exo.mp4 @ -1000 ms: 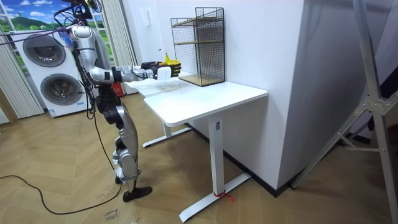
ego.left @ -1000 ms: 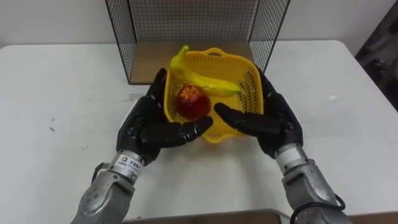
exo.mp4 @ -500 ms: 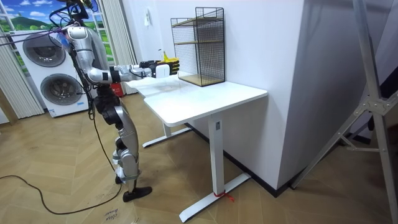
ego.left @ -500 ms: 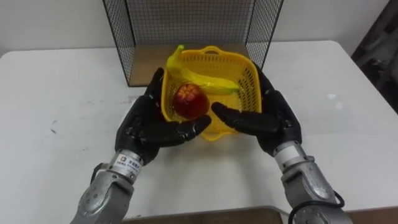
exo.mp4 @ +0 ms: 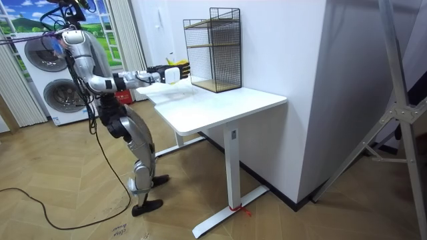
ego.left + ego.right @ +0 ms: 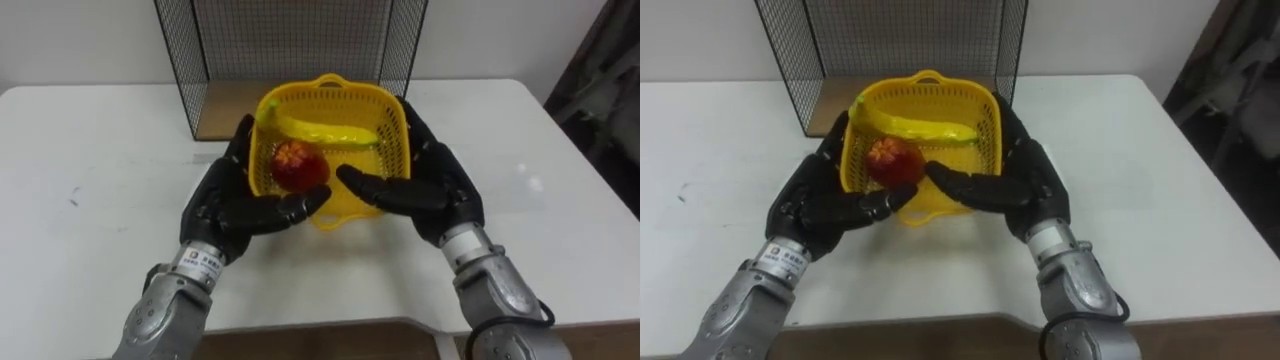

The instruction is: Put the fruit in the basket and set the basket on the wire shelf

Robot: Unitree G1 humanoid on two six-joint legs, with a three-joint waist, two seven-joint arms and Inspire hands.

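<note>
Left eye view shows us the yellow basket (image 6: 396, 140) clasped between both hands, just in front of the wire shelf (image 6: 290, 40), whose wooden base lies right behind the basket's far rim. Our left hand (image 6: 222, 205) wraps the basket's near left corner, with fingers up the left wall and thumb curled across the near wall. Our right hand (image 6: 440, 190) does the same at the near right corner. Inside we see a red apple (image 6: 298, 165) at the near left and a yellow banana (image 6: 322, 130) lying across the far side. In the room view we stand at the end of the white desk (image 6: 90, 200) on the room view's left, arms stretched forward, holding the basket above the desktop.
</note>
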